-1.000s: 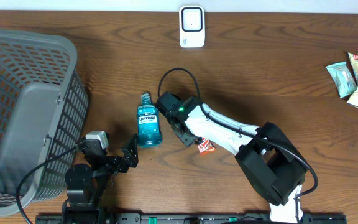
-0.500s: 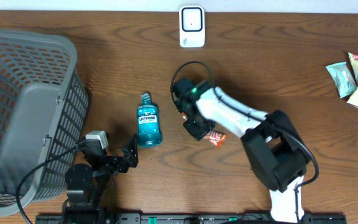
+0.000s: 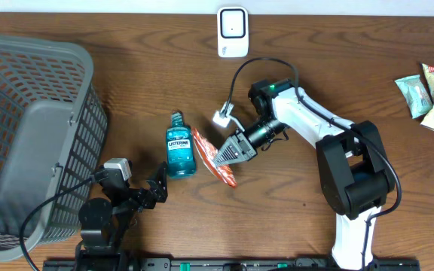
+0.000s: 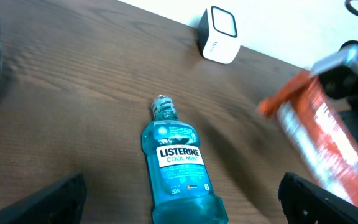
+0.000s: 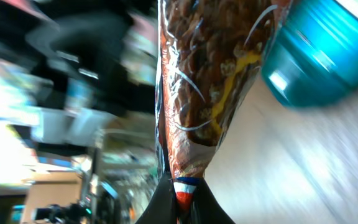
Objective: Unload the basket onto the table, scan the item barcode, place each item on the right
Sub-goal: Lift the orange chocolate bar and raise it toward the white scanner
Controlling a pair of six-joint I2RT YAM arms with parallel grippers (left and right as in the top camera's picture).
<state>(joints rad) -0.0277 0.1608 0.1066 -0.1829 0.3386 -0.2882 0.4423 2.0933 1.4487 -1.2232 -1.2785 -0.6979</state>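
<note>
My right gripper [image 3: 237, 147] is shut on the sealed end of an orange snack bag [image 3: 215, 158], which hangs tilted above the table just right of a blue Listerine bottle [image 3: 179, 150]. In the right wrist view the bag [image 5: 210, 81] rises from the closed right gripper [image 5: 182, 194], and the bottle's base [image 5: 328, 56] sits beside it. The white scanner [image 3: 233, 31] stands at the back edge, apart from the bag. My left gripper [image 4: 183, 186] is open near the front, with the bottle [image 4: 178, 168] lying ahead of it. The blurred bag [image 4: 319, 137] and the scanner [image 4: 221, 28] also show there.
A grey mesh basket [image 3: 29, 135] fills the left side of the table. Several snack packets [image 3: 432, 94] lie at the far right edge. The right arm's cable [image 3: 241, 75] loops above the wood behind the bottle.
My right gripper closed on the snack bag and lifted it off the table. The arm swung its elbow toward the back right, and the bag now points toward the bottle. The left arm stayed still.
</note>
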